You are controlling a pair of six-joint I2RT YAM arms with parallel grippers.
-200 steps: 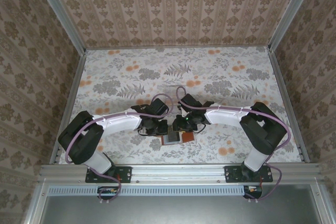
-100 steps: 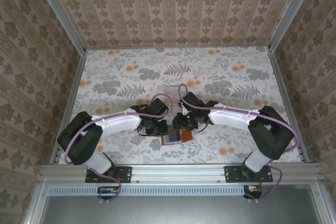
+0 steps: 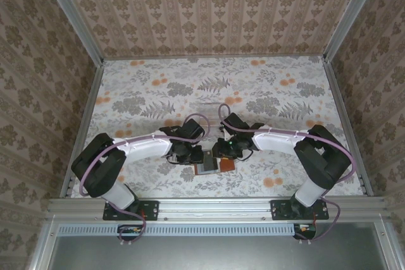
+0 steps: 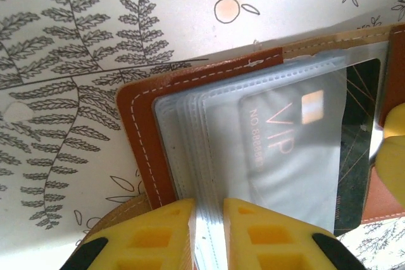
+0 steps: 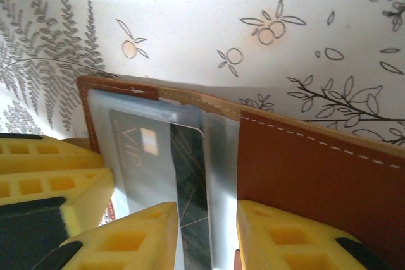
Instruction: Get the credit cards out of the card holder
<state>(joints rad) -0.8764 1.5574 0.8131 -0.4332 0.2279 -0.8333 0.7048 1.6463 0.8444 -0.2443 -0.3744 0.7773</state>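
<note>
The card holder lies open and flat on the flower-patterned bench, near its front edge and between the two arms. Its reddish-brown leather rim with pale stitching frames a stack of clear sleeves.

The credit cards are inside those sleeves. A silvery-grey card printed "VIP" lies on top, and its uncovered strip shows dark beyond the sleeve.

The left pincer comes in from the holder's left end. Its yellow fingers are clenched on the edge of the sleeve stack, which runs down through the narrow slit between them.

The right pincer hangs over the other half. One finger is above the VIP card and the other is above the plain brown leather flap. The card's dark strip and one sleeve pass through the wide gap between them. From the wrist view I cannot tell whether it is pinching anything or merely straddling them.

The left arm's yellow fingers sit just beside it, at the holder's edge.
</note>
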